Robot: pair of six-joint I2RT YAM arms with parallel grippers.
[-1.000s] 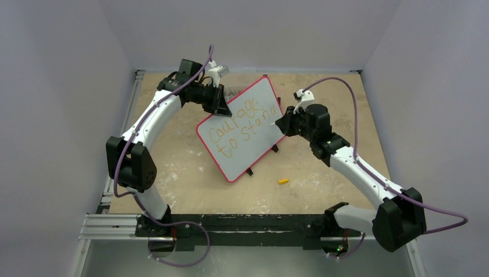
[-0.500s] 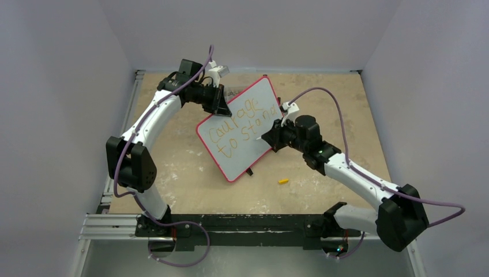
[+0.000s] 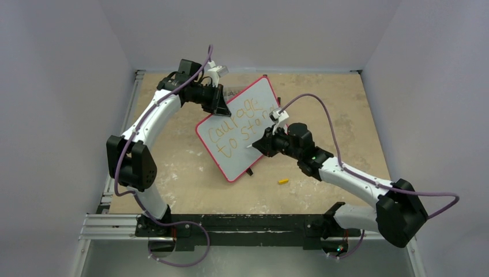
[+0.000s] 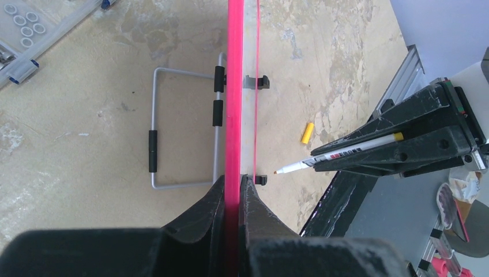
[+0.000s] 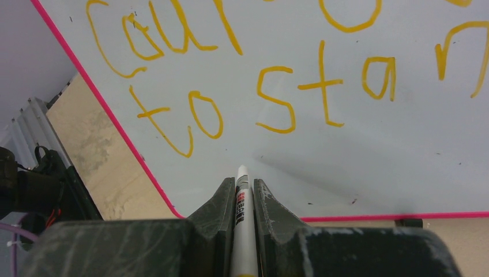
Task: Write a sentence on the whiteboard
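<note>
The whiteboard [image 3: 232,157] stands tilted on the table, with a pink rim and a pale face. The sentence [image 3: 237,123] on it reads "courage" and "to stand" in orange-yellow, in two lines. My left gripper [image 3: 221,104] is shut on the board's upper left edge. In the left wrist view the jaws [image 4: 235,180] pinch the pink rim [image 4: 234,86]. My right gripper [image 3: 257,144] is shut on a white marker [image 5: 242,199]. Its tip [image 4: 277,171] hovers a small gap off the bare face [image 5: 375,156] below "to stand" [image 5: 277,98].
A yellow marker cap [image 3: 283,181] lies on the tan table right of the board's lower corner. A grey wire stand [image 4: 154,134] and small black clips [image 4: 256,82] sit at the board's foot. Grey walls close in the table on three sides.
My right arm has swung left and down across the board with the marker, from the end of "stand" to the bare area under the second line. The left arm and board have held still.
</note>
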